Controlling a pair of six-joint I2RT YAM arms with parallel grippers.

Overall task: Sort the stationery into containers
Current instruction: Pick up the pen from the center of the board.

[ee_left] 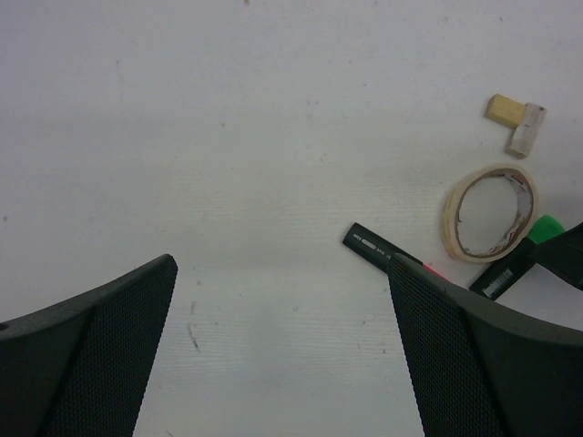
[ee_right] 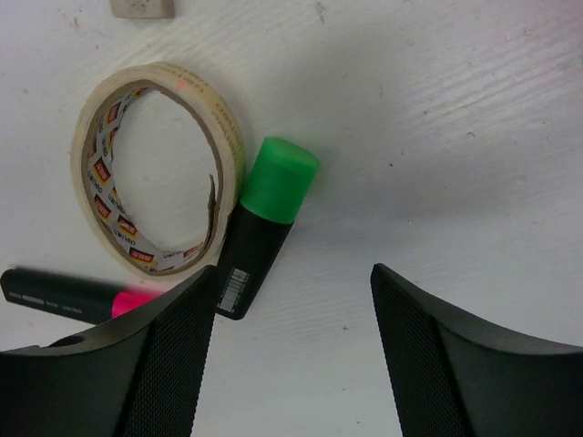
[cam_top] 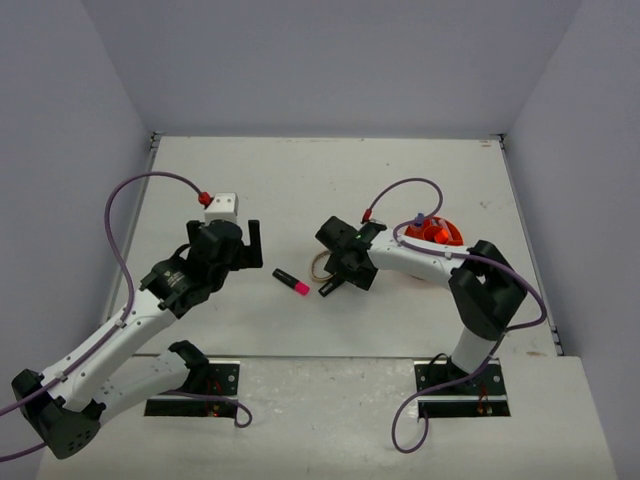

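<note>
In the right wrist view, the tape ring (ee_right: 155,168) is lying flat on the table (ee_right: 455,137) — one highlighter (ee_right: 260,237) is resting against its right side, the other highlighter (ee_right: 64,296) is lying just below it, and the small block (ee_right: 141,7) is sitting beyond it. In the top view the pot (cam_top: 440,235) is standing well to the right.

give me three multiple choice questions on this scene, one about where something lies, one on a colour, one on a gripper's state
1. The green-capped highlighter lies:
A) beside the tape ring
B) inside the ring's hole
C) across the top of the ring

2. The other black highlighter has an end that is:
A) blue
B) yellow
C) pink

3. The left gripper is:
A) shut on a pen
B) open, holding nothing
C) shut on the ring

Answers:
1 A, the right wrist view shows it just outside the ring's outer edge.
2 C, its pink tip shows from above.
3 B, its jaws stand wide apart with nothing between.
</note>
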